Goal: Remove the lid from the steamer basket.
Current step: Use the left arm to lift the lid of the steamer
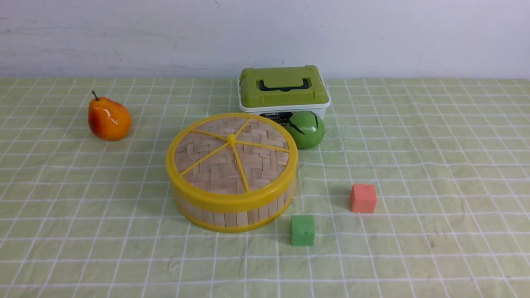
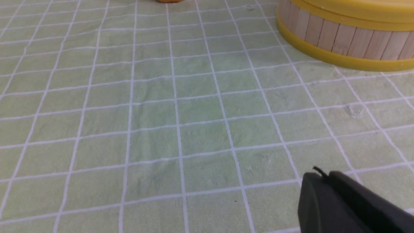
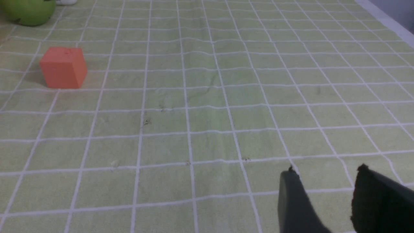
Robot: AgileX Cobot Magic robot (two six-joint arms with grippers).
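On the left, we see the left gripper (image 2: 323, 176) low over the checked green tablecloth (image 1: 434, 145). Its two dark fingers are pressed together with no gap showing and nothing between them. From its wrist camera the slatted wall of the steamer basket (image 2: 339, 35) stands well apart from it. In the front view, a glossy orange-red pear (image 1: 108, 118) lies far left on the cloth, alone. Near the middle sits the steamer basket with the lid (image 1: 231, 155) fully on it: woven bamboo disc, thick yellow rim, yellow spokes meeting at the small central knob, seated level on the basket's top edge. Behind the basket and a little to the right stands a white box (image 1: 283, 89) with a green cover and a black handle. A green ball (image 1: 305, 129) rests just in front of that box, close beside the lid's far right rim, though we cannot tell whether they touch. Nearer the camera, a green cube (image 1: 302, 230) lies just beside the basket's lower right rim. A red cube (image 1: 363, 198) sits further right, apart from both. On the right, the right gripper (image 3: 326, 169) hovers over bare cloth, its fingers parted with a clear gap and holding nothing — the red cube lies well away from it.
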